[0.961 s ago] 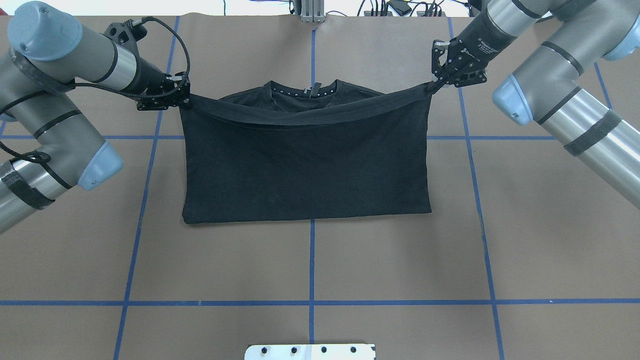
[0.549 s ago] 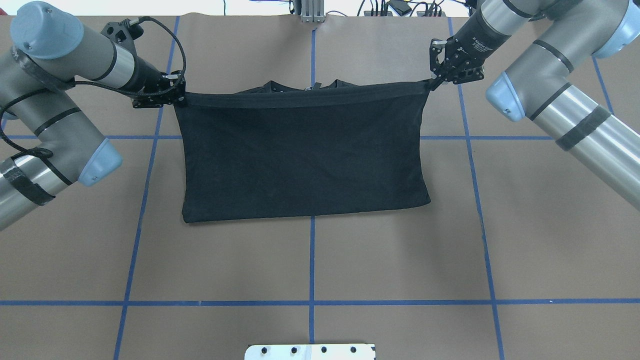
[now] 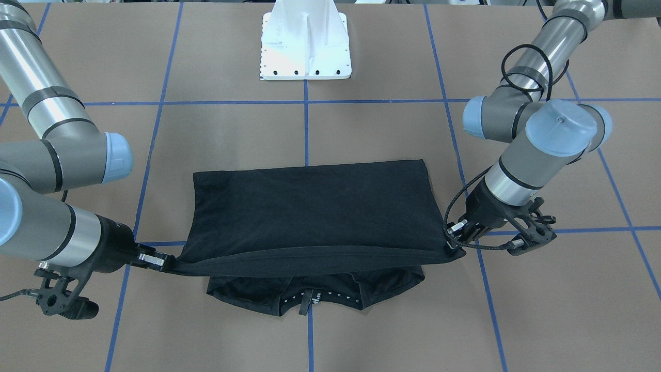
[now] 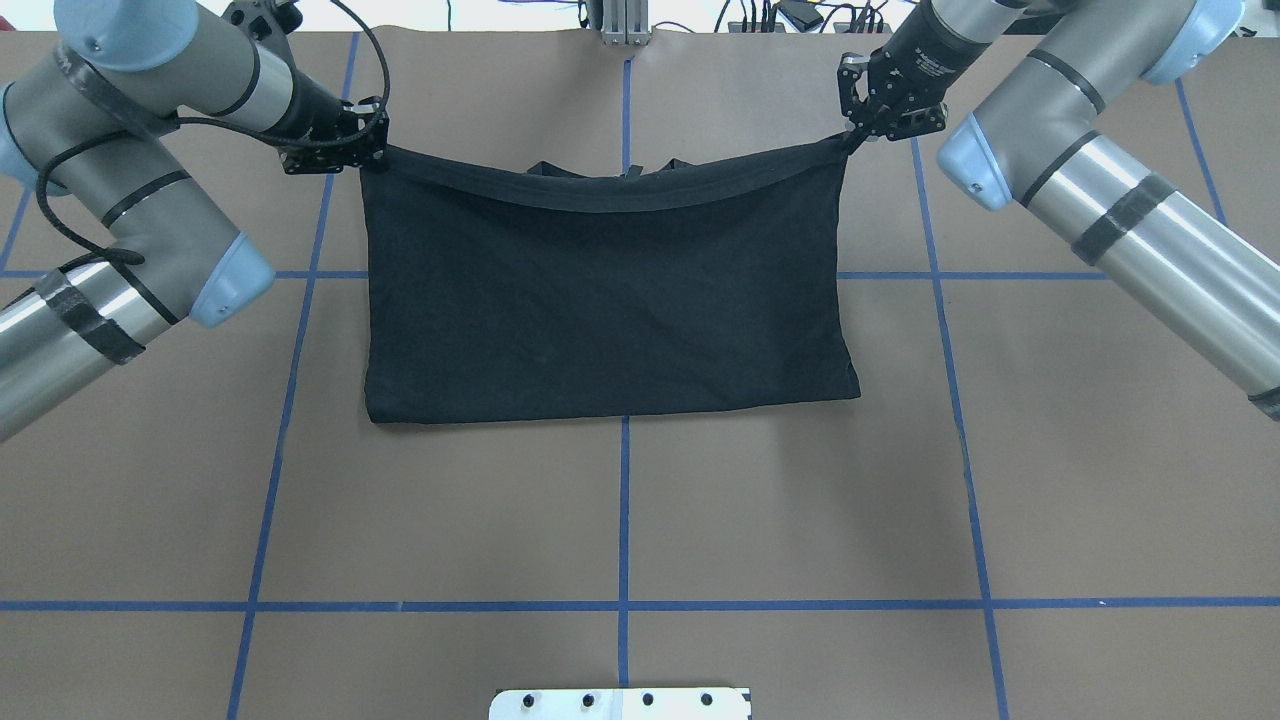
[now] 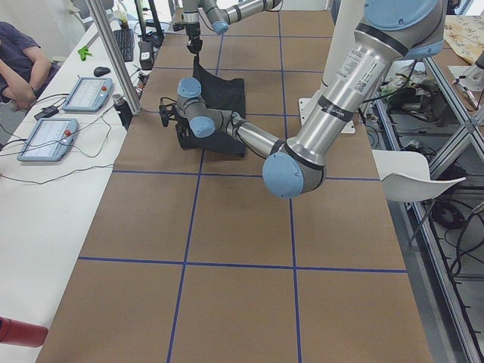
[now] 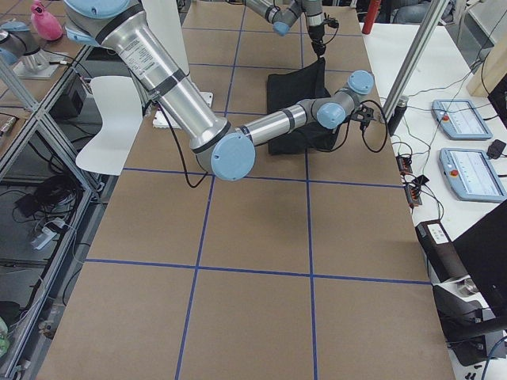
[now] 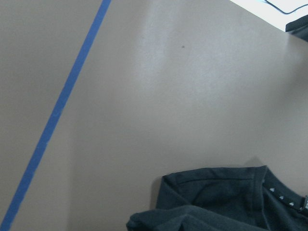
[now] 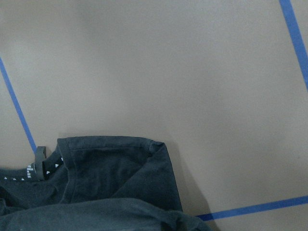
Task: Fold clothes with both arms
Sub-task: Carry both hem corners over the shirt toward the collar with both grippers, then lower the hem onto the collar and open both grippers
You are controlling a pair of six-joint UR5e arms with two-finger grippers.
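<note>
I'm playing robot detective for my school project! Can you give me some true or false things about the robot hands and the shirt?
1. The left hand and the right hand each grip a corner of the black T-shirt. True.
2. The black T-shirt is red. False: it is black.
3. The held edge sags in the middle between the hands. True.
4. The table is plain blue. False: it is brown with blue tape lines.
5. The whole shirt hangs in the air. False: the end away from the hands lies on the table.
</note>
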